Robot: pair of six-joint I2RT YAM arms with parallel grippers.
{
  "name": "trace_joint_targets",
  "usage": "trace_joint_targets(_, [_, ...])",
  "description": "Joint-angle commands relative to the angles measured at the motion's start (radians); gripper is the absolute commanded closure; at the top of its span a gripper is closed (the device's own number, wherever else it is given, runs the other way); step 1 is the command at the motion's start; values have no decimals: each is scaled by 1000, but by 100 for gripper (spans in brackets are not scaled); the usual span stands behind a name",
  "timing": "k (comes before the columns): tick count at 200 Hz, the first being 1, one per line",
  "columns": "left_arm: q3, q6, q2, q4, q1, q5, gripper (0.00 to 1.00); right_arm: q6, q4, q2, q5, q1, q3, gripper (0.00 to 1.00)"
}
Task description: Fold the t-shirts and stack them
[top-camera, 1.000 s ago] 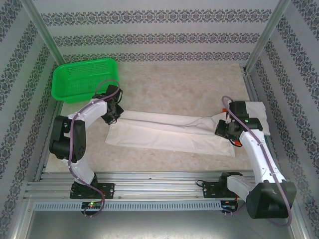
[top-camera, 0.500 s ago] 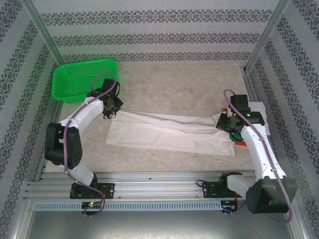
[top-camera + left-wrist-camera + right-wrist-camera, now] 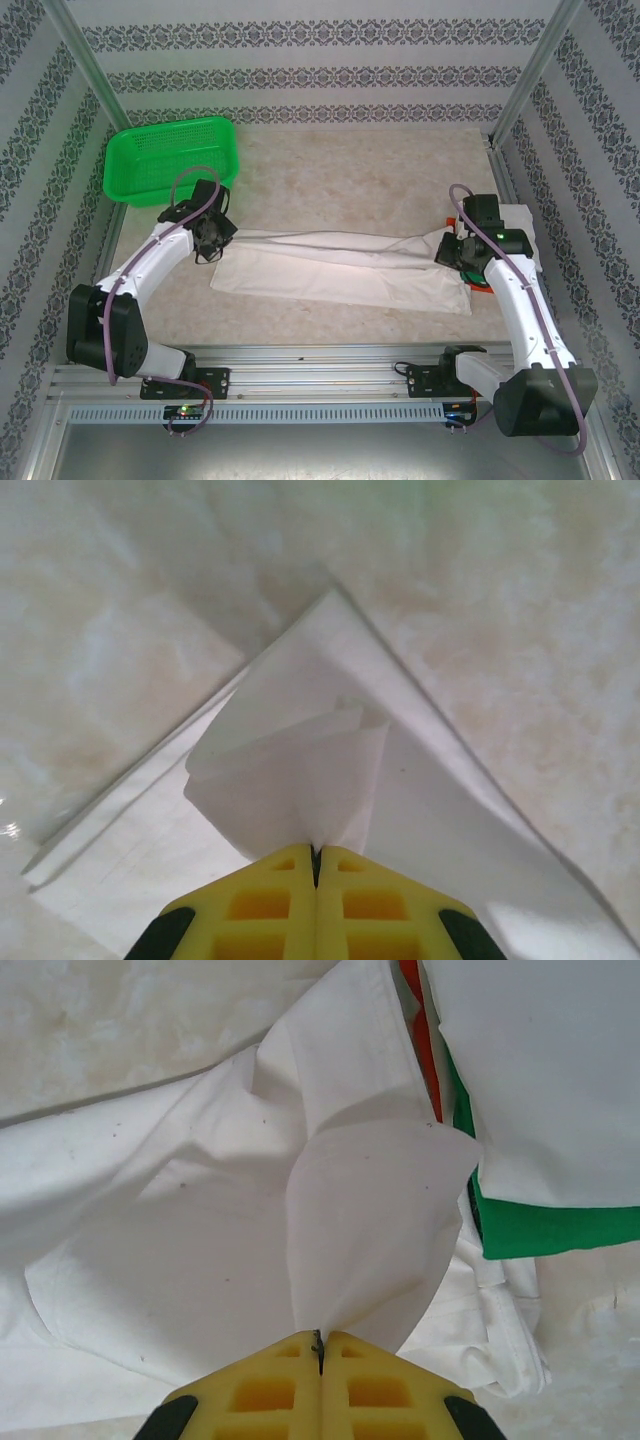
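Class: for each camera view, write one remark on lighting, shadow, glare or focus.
Top external: even, diffuse light, sharp throughout, only faint shadows on the table. Left wrist: the lifted white t-shirt throws a soft grey shadow behind it; a small glare spot at the left edge. Right wrist: the pinched fold glows translucent; the table looks soft.

From above, the right arm [image 3: 520,300] covers part of the folded stack [image 3: 522,215] at the right edge of the desk [image 3: 350,170]. Left wrist view: the left pincer [image 3: 316,852] is cut off by the bottom edge, and the white shirt [image 3: 300,780] it pinches runs out of frame. Right wrist view: the right pincer [image 3: 320,1338] is cut off the same way; an orange-red shirt [image 3: 425,1040] and a green shirt [image 3: 540,1228] lie mostly buried under white cloth.
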Motion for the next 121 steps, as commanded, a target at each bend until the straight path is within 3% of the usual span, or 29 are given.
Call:
trace_joint_targets(1, [-35, -21, -26, -27, 10, -18, 100, -11, -27, -19, 23, -14, -23, 100])
trace_joint_targets(121, [-175, -19, 71, 45, 10, 4, 100, 28, 21, 29, -11, -21, -134, 100])
